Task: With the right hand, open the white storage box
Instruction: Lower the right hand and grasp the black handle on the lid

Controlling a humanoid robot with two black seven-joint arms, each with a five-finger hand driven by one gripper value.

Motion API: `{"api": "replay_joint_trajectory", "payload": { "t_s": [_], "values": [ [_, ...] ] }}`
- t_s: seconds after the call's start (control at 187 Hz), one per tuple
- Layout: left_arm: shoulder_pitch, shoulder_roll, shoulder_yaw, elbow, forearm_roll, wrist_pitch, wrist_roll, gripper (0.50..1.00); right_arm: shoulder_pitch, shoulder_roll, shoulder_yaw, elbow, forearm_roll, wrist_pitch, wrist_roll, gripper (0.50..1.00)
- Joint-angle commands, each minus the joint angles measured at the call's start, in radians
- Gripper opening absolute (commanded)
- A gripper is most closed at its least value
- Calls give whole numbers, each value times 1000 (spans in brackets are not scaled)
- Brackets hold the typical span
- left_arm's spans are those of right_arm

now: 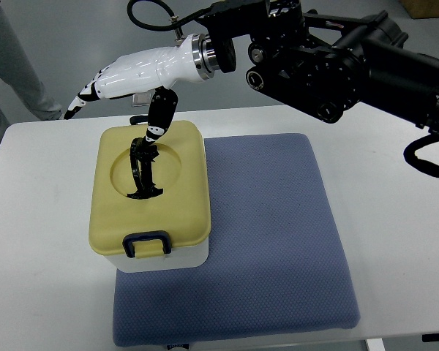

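One robot hand, the right, hovers just behind the white storage box | fingers loosely apart, holding nothing | thumb hangs over lid handle | box on blue mat's left edge

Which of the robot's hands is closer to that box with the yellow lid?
The right hand. It hovers over the storage box's far edge, its thumb at the black handle in the lid's recess. No left hand shows anywhere.

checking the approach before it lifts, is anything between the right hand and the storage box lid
Nothing visible is in the way. The right hand hovers over the storage box, and one dark finger reaches down to the black handle in the lid's round recess.
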Motion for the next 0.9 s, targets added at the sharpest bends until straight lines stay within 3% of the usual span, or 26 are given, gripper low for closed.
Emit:
{"api": "replay_joint_trajectory", "payload": {
  "t_s": [0.0, 0.341, 0.587, 0.896],
  "values": [
    [0, 0, 0, 0, 0, 0, 0, 1000, 17, -15, -54, 65, -8, 12, 0, 891],
    [-1, 0, 0, 0, 0, 0, 0, 1000, -4, -20, -129, 71, -35, -28, 0, 870],
    [-1, 0, 0, 0, 0, 0, 0, 1000, 3, -47, -144, 74, -35, -37, 0, 766],
    [-1, 0, 0, 0, 0, 0, 0, 1000, 5, -47, -144, 79, -34, -35, 0, 727]
  ]
}}
